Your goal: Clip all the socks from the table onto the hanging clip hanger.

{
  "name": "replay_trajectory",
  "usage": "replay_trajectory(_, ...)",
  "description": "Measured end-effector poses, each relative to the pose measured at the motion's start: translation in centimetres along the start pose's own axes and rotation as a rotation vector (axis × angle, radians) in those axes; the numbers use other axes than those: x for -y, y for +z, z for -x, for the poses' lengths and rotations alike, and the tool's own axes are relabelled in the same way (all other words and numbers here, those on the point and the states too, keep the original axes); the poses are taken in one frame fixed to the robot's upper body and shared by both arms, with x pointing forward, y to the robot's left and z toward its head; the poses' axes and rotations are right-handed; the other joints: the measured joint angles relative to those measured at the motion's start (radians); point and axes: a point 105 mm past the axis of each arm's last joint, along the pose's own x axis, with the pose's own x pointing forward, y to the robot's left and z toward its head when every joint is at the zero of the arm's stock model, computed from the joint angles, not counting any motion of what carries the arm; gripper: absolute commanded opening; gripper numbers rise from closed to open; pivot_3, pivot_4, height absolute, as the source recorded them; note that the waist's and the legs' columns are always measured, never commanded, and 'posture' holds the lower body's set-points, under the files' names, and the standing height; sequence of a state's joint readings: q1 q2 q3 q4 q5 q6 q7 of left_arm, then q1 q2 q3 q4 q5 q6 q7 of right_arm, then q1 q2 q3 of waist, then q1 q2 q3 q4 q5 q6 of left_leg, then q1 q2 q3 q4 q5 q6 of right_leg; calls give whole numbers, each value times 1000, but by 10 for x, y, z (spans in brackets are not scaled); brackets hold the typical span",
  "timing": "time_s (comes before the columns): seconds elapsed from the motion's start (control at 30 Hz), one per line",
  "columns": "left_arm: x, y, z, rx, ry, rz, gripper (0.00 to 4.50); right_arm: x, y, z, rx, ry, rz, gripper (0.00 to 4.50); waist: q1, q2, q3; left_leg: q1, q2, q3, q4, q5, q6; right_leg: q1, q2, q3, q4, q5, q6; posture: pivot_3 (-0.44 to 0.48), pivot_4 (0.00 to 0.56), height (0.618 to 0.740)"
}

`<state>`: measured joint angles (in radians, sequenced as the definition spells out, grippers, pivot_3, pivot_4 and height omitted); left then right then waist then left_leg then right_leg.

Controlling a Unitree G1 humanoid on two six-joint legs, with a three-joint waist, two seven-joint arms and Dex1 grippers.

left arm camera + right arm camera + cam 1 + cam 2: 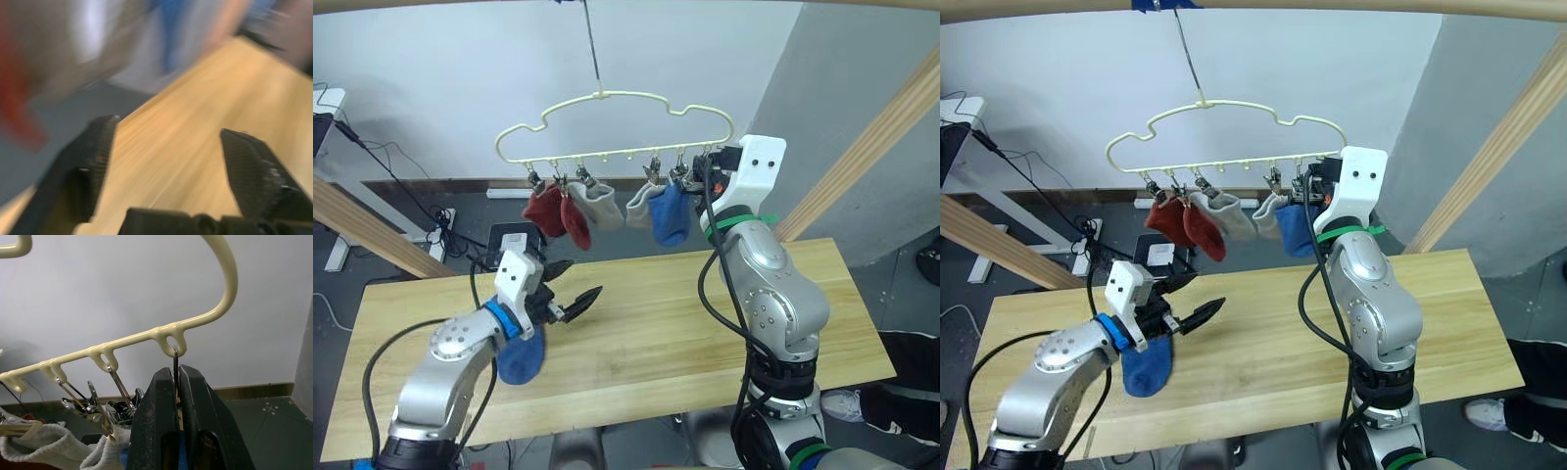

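Left eye view: the cream hanger [617, 127] hangs over the bench [666, 323] with five socks up — two red [558, 213] on the robot's left, two grey [597, 204] in the middle, one blue [670, 215] toward the right. One blue sock [521, 356] lies on the bench, partly tucked under the left forearm, so that's the last to go up. The left hand [570, 291] is moving fast, well above the wood, with its fingers spread wide and nothing between them; the left wrist view confirms the two black fingers [93, 161] well apart over bare planks. It looks set to come down on that sock, though the sock lies behind the fingertips, nearer the wrist, so the arm would have to pull back first. Up top, the right hand [177, 382] is raised to the hanger's right end, its fingers pressed close together around the last clip [175, 363] hanging from the end loop. I'd judge it's pinching that clip to hold it ready, and to steady the hanger from swinging. Whether the clip's mouth is actually open I can't make out.
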<state>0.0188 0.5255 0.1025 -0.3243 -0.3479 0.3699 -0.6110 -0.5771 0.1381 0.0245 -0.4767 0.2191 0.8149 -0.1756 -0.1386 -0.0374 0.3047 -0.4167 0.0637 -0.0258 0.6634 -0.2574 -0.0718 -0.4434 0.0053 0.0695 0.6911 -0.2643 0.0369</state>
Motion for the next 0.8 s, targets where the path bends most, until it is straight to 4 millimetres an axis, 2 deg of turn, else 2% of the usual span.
replay_trajectory(0.07, -24, -8, 10, 37, 273, 74, 4475, 0, 0, 0, 0, 2, 1, 0, 0, -1, 0, 0, -1, 1, 1, 0, 0, 1, -2, 0, 0, 0, 0, -184, 270, 740)
replay_trajectory(0.13, -39, -25, 26, 9, 472, 139, 4475, 0, 0, 0, 0, 1, 1, 0, -1, -1, -1, 0, -1, 1, 1, 0, 0, 1, -2, 1, 0, 0, 1, -184, 270, 740)
replay_trajectory(0.23, -46, -50, 42, -54, 627, 249, 4475, 0, 0, 0, 0, 1, 1, 0, 0, -1, -1, 0, -1, 0, 1, 0, 0, 1, -2, -1, 0, 0, 0, -182, 275, 740)
replay_trajectory(0.37, -56, -79, 51, -165, 739, 350, 4475, -1, -1, 0, -4, 11, 2, 0, 0, -1, -1, 0, -1, 0, 1, 0, 0, 1, -1, -1, 1, 0, 0, -182, 277, 740)
replay_trajectory(0.53, -71, -89, 45, -210, 805, 407, 4475, -2, -1, 0, -6, 19, 2, 0, -1, -1, -1, 1, -1, 0, 1, 0, 0, 1, -1, -1, 2, 0, 0, -188, 281, 740)
replay_trajectory(0.63, -74, -100, 40, -256, 814, 437, 4475, -2, -2, 0, -13, 21, 3, 0, -1, -1, -1, 1, -1, 0, 1, 0, 0, 1, -1, -1, 1, 0, 0, -195, 282, 740)
replay_trajectory(0.7, -75, -101, 37, -265, 806, 439, 4475, -2, -3, 0, -18, 19, 4, 0, -2, -1, -1, 1, -1, 0, 1, 0, 0, 1, -1, -1, 1, 0, 0, -199, 281, 740)
replay_trajectory(0.8, -72, -101, 33, -285, 784, 431, 3883, -2, -3, 0, -22, 19, 6, 0, -2, -1, -1, 1, -1, 0, 1, 0, 0, 1, -1, -1, 1, 0, 0, -199, 281, 740)
